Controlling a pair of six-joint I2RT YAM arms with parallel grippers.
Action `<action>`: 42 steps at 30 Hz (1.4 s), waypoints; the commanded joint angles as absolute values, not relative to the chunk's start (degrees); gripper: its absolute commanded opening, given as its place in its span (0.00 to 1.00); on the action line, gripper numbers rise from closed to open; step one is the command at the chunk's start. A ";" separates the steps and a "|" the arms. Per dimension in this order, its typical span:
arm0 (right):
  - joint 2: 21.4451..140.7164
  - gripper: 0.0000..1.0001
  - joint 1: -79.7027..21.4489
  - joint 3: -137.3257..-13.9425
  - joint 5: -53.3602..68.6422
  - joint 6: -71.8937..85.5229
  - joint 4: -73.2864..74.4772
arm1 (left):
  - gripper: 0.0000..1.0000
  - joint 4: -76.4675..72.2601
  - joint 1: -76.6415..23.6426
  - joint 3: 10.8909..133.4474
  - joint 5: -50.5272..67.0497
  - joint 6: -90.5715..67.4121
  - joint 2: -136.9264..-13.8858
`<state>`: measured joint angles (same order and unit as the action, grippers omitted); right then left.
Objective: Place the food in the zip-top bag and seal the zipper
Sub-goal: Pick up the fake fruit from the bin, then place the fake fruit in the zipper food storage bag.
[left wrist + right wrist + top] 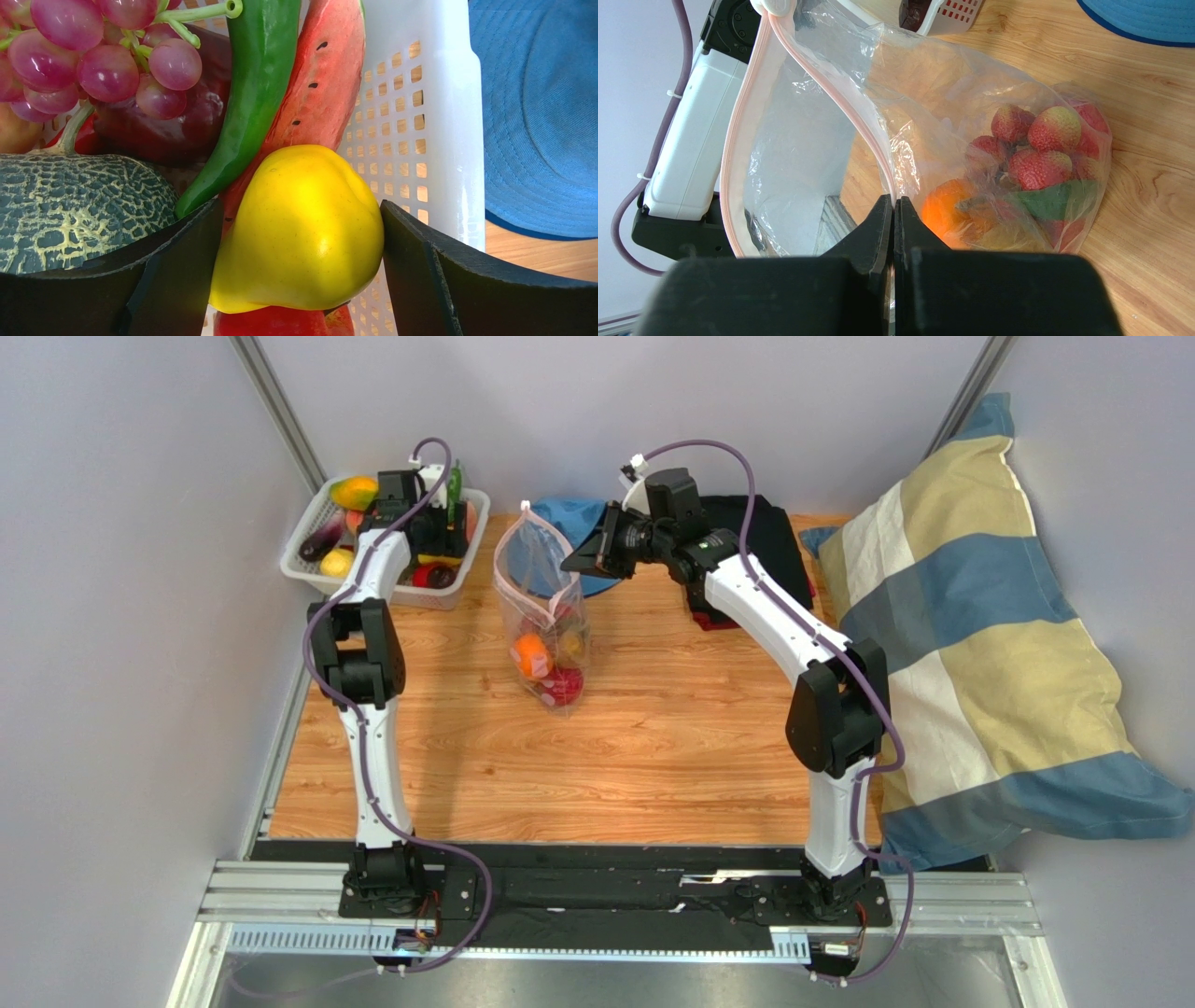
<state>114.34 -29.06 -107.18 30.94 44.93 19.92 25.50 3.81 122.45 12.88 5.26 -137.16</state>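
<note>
My left gripper point(435, 546) is down in the white basket point(302, 549). In the left wrist view my left gripper point(302, 231) has a finger against each side of a yellow toy pepper point(302, 224). Around it lie purple grapes point(105, 56), a green chili point(253, 91), a watermelon slice point(323, 77) and a netted melon point(70, 203). My right gripper point(578, 560) point(894, 210) is shut on the rim of the zip-top bag point(540, 616) point(808, 140) and holds its mouth open. The pinkish zipper point(749, 105) is unsealed. Lychees point(1046, 150) and an orange point(945, 210) lie inside.
A blue bucket hat point(568, 518) point(540, 105) lies behind the bag, right of the basket wall point(421, 105). A black and red object point(765, 525) sits behind the right arm. A striped pillow point(982, 644) fills the table's right side.
</note>
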 commanded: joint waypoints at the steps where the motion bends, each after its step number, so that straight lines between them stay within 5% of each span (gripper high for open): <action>1: 113.73 0.00 -28.56 -108.81 30.50 44.73 19.07 | 0.70 26.46 4.04 123.93 14.15 4.66 -132.20; 5: 113.82 0.00 -28.56 -108.98 30.59 44.91 18.72 | 0.58 25.58 4.13 124.19 14.76 3.78 -127.89; 14: 113.64 0.00 -28.83 -109.25 31.20 44.56 18.37 | 0.55 26.98 4.04 125.16 17.04 1.32 -119.37; 21: 113.12 0.00 -29.27 -109.34 31.73 43.24 18.72 | 0.56 25.32 3.26 120.51 40.30 -6.66 -104.71; 30: 112.68 0.00 -30.67 -109.60 31.90 42.54 18.90 | 0.57 25.31 -4.56 110.93 55.71 -9.67 -92.73; 42: 110.13 0.00 -31.03 -108.20 31.64 42.71 18.63 | 0.59 21.62 -11.78 95.19 49.05 -16.17 -90.35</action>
<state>114.24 -30.74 -107.20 31.35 43.64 20.10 24.73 -11.22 97.89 50.37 -11.97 -90.32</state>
